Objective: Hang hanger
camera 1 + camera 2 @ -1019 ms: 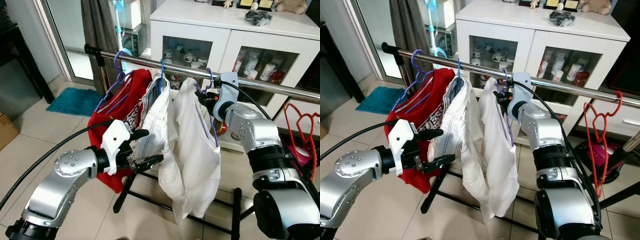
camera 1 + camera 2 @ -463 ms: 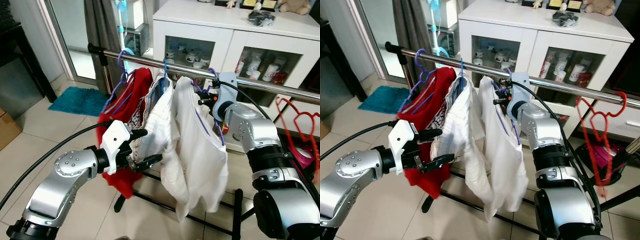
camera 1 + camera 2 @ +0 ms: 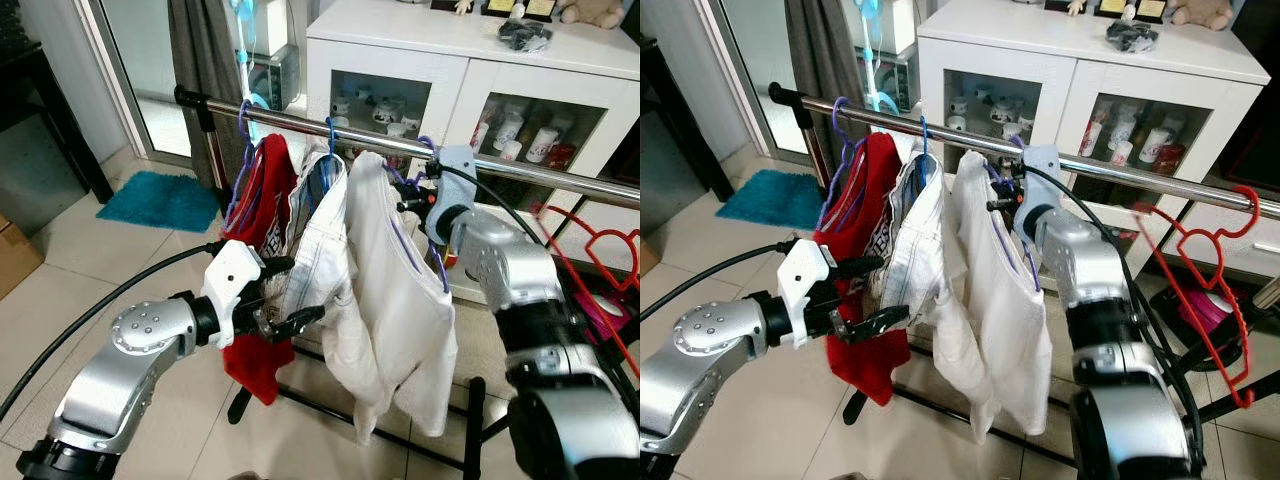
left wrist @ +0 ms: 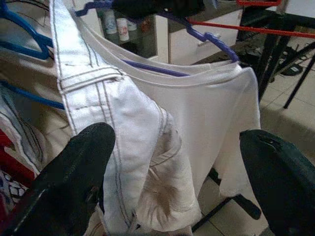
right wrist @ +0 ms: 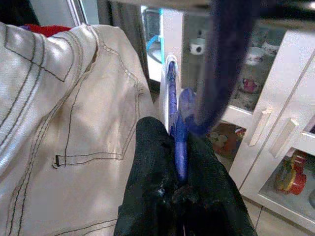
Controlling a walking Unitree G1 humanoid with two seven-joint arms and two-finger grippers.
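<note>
Purple hanger (image 5: 178, 123): your right hand (image 5: 174, 182) is clamped on its neck, hook at the steel rail (image 3: 560, 176), white shirt (image 3: 400, 300) hanging below. Your left hand (image 3: 288, 300), fingers apart, waits lower, beside the white jeans (image 3: 320, 250), farther from the rail.

Even, bright daylight enters from the glass door (image 3: 150, 90) at 10 o'clock; shadows on the floor tiles (image 3: 90, 270) are soft. Motion blur smears the right arm (image 3: 530, 300) and red hanger (image 3: 1200, 290). Both wrist views are soft, with near fingers (image 4: 74, 187) out of focus.
</note>
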